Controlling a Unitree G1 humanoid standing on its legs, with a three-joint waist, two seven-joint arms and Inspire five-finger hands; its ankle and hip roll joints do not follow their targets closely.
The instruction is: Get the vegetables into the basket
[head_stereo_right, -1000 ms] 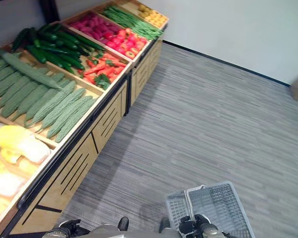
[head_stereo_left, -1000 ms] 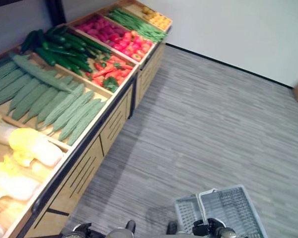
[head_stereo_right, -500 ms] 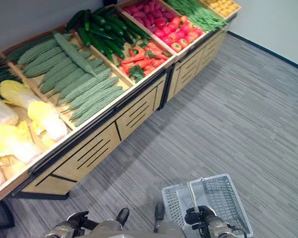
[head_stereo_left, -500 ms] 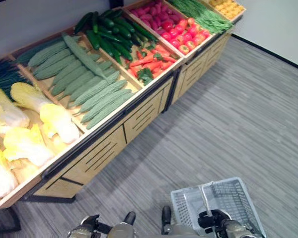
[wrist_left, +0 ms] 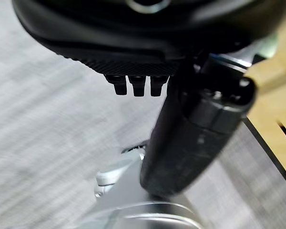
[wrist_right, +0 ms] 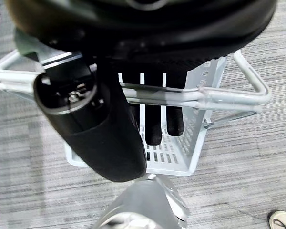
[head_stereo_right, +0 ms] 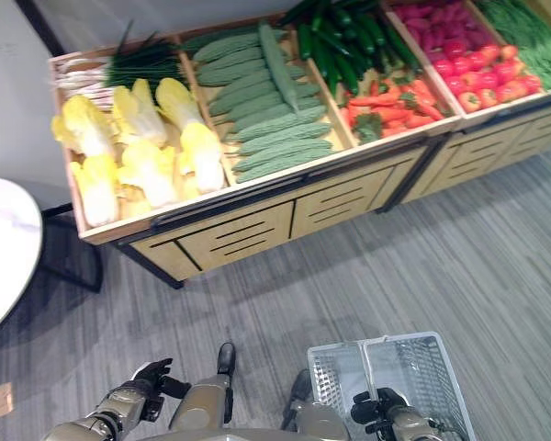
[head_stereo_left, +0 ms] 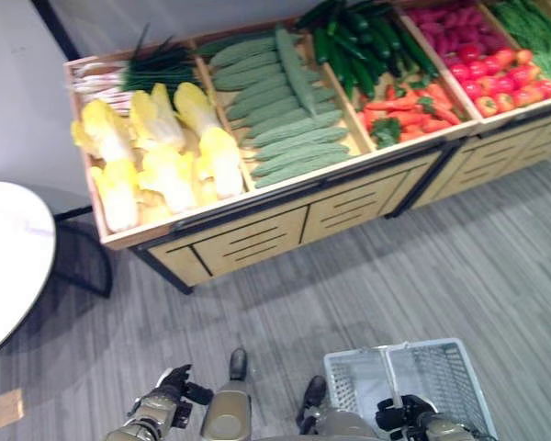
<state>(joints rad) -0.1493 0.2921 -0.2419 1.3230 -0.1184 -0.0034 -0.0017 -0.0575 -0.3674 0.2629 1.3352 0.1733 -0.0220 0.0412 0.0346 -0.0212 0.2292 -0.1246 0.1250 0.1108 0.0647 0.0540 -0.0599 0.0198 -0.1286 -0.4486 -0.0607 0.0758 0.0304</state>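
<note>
My right hand (head_stereo_right: 378,410) is curled round the handle (wrist_right: 190,94) of the grey basket (head_stereo_right: 422,367), which hangs low at my right, over the grey floor (head_stereo_right: 496,266). In the right wrist view the fingers (wrist_right: 152,126) wrap the wire handle, with the mesh wall of the basket past them. My left hand (head_stereo_left: 170,393) sits low at my left, holding nothing — its fingers are spread open. The vegetables lie in the wooden display stand (head_stereo_left: 257,234) on the far side: yellow cabbages (head_stereo_left: 156,156) at left, then bitter gourds (head_stereo_left: 285,119), cucumbers (head_stereo_left: 358,41), carrots (head_stereo_left: 409,96) and tomatoes (head_stereo_left: 500,78) toward the right. A white round table (head_stereo_left: 9,248) stands at far left.
</note>
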